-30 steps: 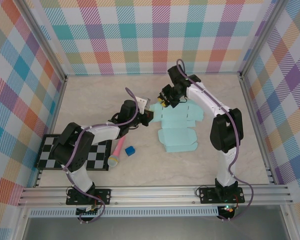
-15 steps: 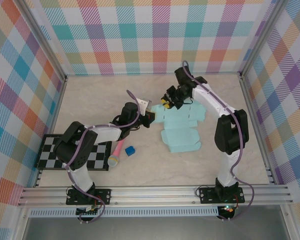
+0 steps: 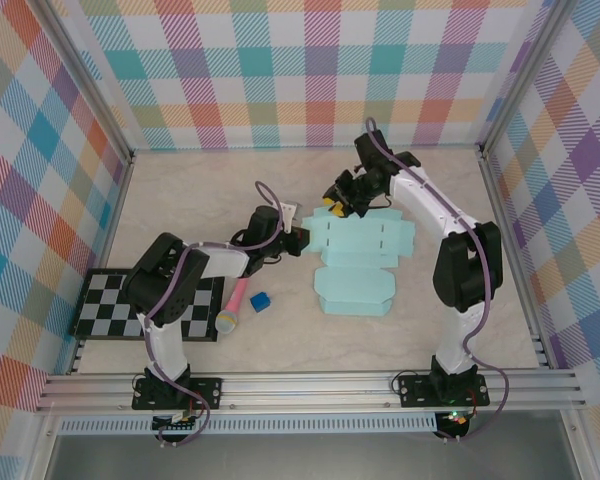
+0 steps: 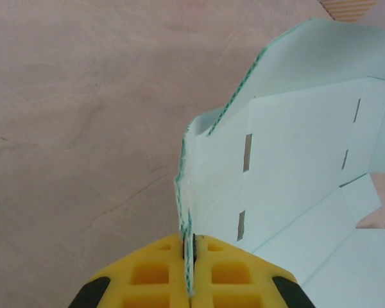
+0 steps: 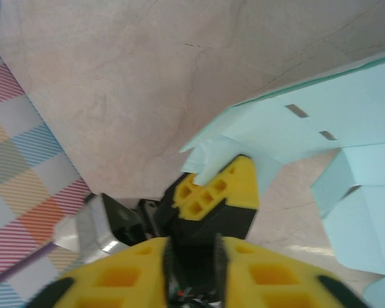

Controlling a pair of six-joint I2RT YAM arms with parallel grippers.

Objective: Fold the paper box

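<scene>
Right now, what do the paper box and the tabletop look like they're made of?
Paper box: thin pale mint card, matte; die-cut slots and a slightly fibrous cut edge show. Tabletop: smooth beige marble-look surface with faint veins, probably laminate rather than real stone.

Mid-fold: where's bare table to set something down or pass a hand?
Bare: the far-left tabletop beyond the left arm; the near strip between the paper box and the front rail. Crowded: the box's left edge, where the left end effector clamps it with the right end effector close by; also around the blue cube and pink microphone.
</scene>
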